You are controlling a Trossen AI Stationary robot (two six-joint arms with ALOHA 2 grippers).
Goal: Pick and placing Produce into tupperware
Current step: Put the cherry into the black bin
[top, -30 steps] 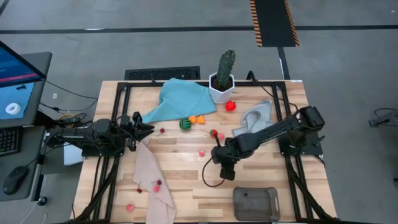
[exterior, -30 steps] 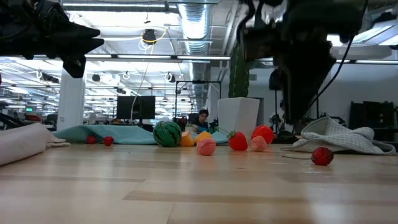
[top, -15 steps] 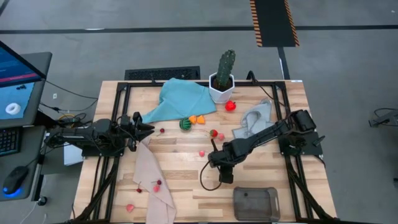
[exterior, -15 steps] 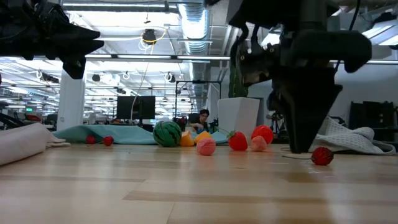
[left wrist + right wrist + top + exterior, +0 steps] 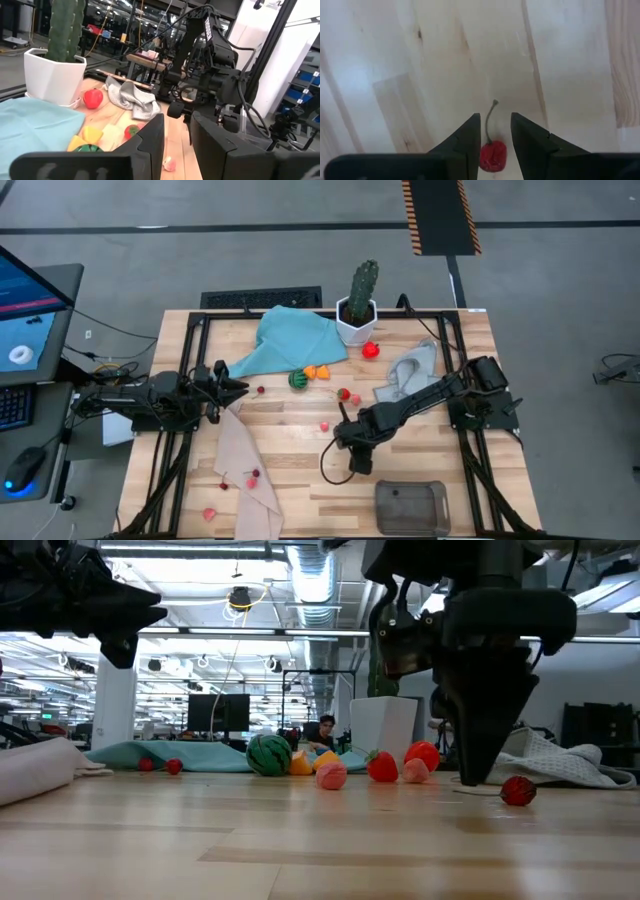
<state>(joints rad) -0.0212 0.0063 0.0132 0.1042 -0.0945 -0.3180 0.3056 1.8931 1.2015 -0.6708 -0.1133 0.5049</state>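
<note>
Wood table [image 5: 290,480], right gripper [image 5: 494,131] part-hiding cherry [image 5: 492,155]

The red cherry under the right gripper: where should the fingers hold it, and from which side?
Hold the round red body of the cherry, coming straight down. It lies flat on the table, its thin stem pointing away, between the open fingers of the right gripper.

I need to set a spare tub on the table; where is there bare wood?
Free: the near strip between the beige cloth and the tupperware, and the far-right corner beyond the grey cloth. Crowded: between the teal cloth and cactus pot, with scattered produce, and around the right gripper.
</note>
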